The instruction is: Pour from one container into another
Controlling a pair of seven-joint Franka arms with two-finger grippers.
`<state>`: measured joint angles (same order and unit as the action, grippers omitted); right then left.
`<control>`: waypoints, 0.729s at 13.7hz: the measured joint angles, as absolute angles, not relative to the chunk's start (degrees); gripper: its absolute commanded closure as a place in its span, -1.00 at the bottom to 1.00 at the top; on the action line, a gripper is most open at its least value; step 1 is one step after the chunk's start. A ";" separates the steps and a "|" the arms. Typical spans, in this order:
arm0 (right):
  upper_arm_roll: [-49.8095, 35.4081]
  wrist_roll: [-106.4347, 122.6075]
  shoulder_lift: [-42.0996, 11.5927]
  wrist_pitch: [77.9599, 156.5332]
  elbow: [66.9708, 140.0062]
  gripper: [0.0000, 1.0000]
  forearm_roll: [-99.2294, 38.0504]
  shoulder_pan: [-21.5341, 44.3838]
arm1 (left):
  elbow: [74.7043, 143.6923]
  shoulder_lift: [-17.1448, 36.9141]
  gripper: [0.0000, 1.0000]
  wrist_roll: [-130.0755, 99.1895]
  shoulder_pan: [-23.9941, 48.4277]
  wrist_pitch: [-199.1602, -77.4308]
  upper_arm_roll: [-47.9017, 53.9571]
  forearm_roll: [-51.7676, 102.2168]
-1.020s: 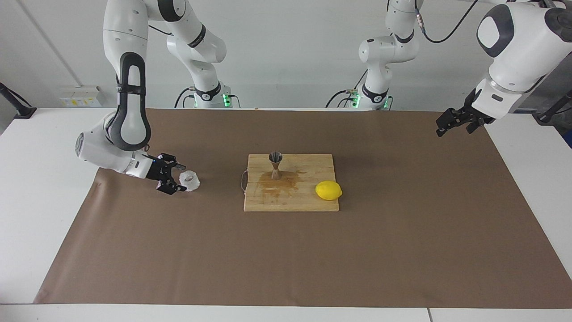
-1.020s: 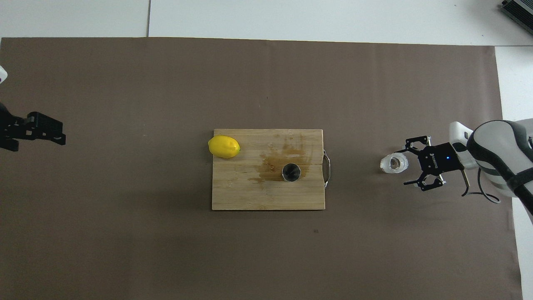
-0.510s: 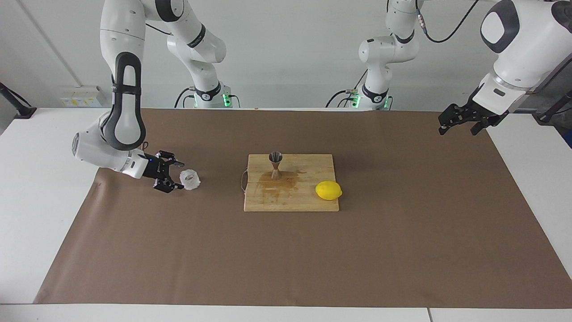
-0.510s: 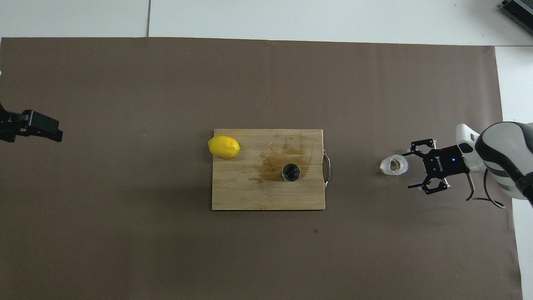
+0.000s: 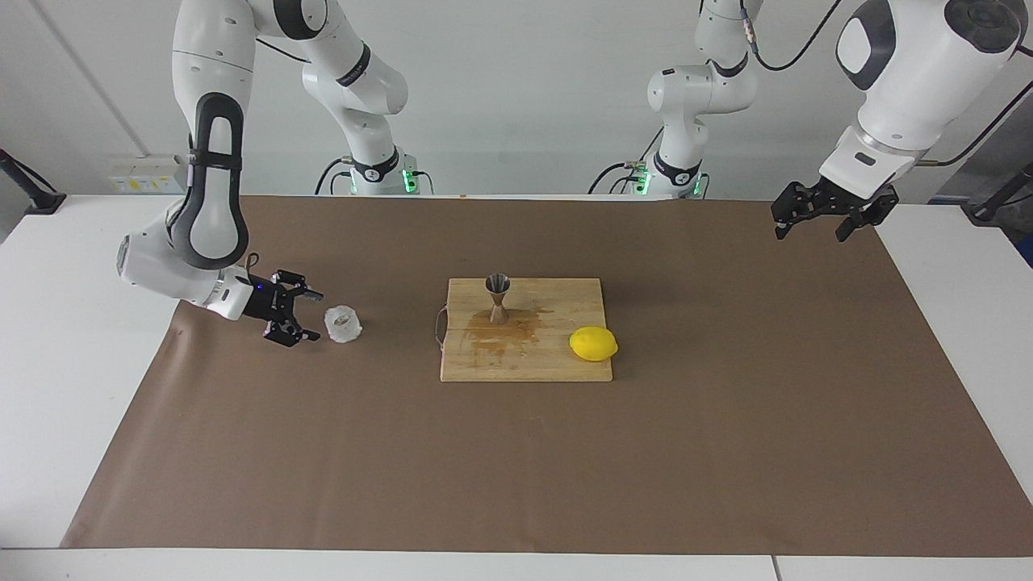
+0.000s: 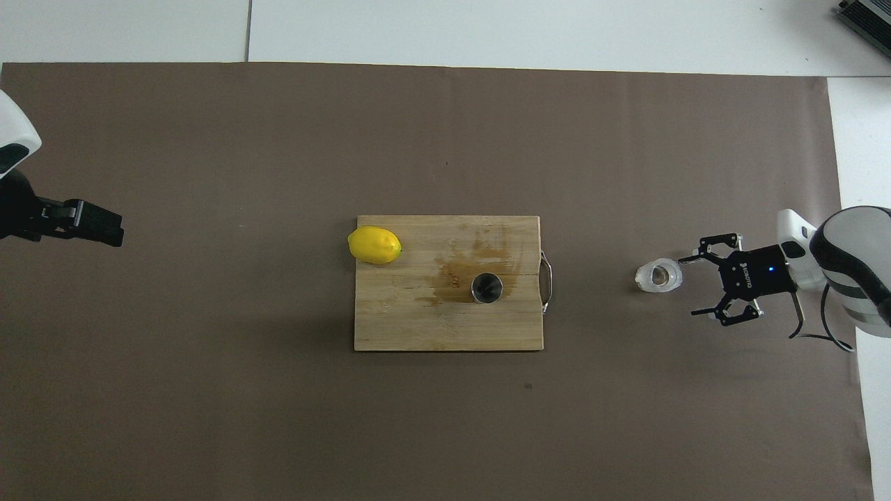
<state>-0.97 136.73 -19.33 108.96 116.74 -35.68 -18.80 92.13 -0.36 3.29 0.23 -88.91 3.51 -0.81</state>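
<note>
The translucent crinkled cup (image 5: 342, 324) (image 6: 658, 275) stands upright on the brown paper toward the right arm's end of the table. My right gripper (image 5: 315, 318) (image 6: 689, 287) hovers low beside it, open, with a small gap to the cup and nothing between its fingers. The steel hourglass jigger (image 5: 498, 298) (image 6: 486, 288) stands upright on the wooden board (image 5: 557, 365) (image 6: 418, 327), on a wet brown stain. My left gripper (image 5: 811, 231) (image 6: 111, 233) hangs open and empty in the air over the paper's edge at the left arm's end.
A yellow lemon (image 5: 593, 344) (image 6: 374, 245) lies on the board's corner toward the left arm's end. The board has a metal handle (image 6: 547, 282) on the side facing the cup. Brown paper (image 5: 516, 468) covers most of the table.
My right gripper has drawn back from the cup toward the right arm's end, leaving the cup standing. The left gripper has shifted a little in the air.
</note>
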 measured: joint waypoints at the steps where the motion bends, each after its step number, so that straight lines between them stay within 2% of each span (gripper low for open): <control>1: -1.00 137.59 -19.33 109.07 116.74 -1.00 -35.68 -18.04 | 92.25 -0.67 -1.00 3.29 0.23 -88.95 3.42 -0.71; 10: -1.12 138.15 -19.87 109.25 115.73 -1.00 -35.68 -16.89 | 92.58 -0.79 -1.00 3.29 0.23 -89.34 3.04 -0.64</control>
<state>-1.12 138.15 -19.87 109.25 115.73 -35.68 -16.89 92.58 -0.79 3.29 0.23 -89.34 3.04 -0.64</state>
